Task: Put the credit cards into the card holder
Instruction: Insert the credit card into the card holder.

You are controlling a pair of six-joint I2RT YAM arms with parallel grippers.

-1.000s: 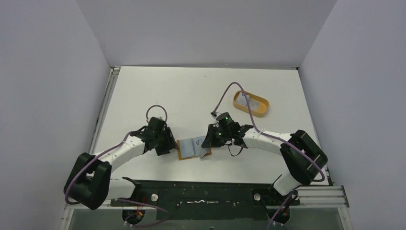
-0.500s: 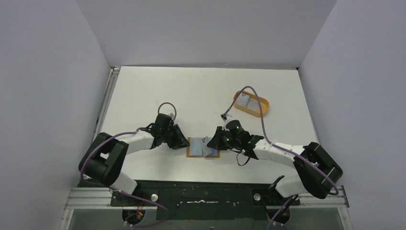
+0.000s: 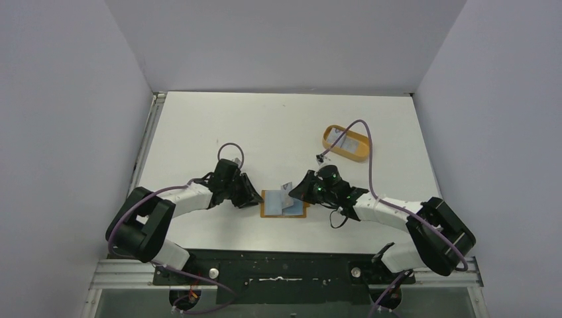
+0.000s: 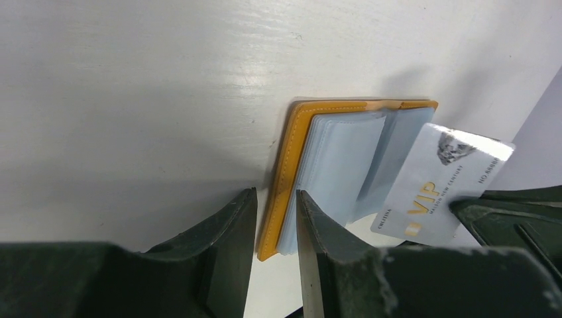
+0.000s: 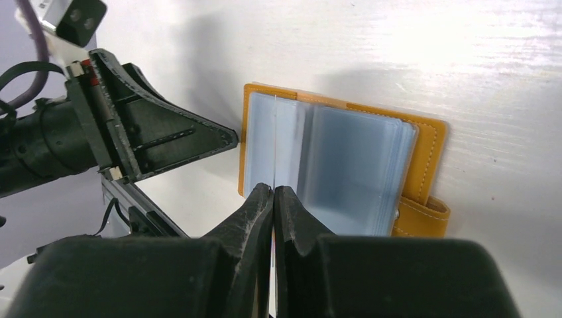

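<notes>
orange-tan card holder [image 4: 331,165] with pale blue sleeves, white credit card [image 4: 434,182] with gold lettering

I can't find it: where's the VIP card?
Left wrist view, right side: the VIP card is pinched in the right end effector, over the open card holder.

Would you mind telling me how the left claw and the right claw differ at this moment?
The right claw is shut on a credit card, held tilted over the sleeves; the left claw holds no card. The left claw's jaws stand narrowly apart about the left edge of the card holder, grip unclear, whereas the right claw's jaws nearly meet. Both are low beside the open holder.
</notes>
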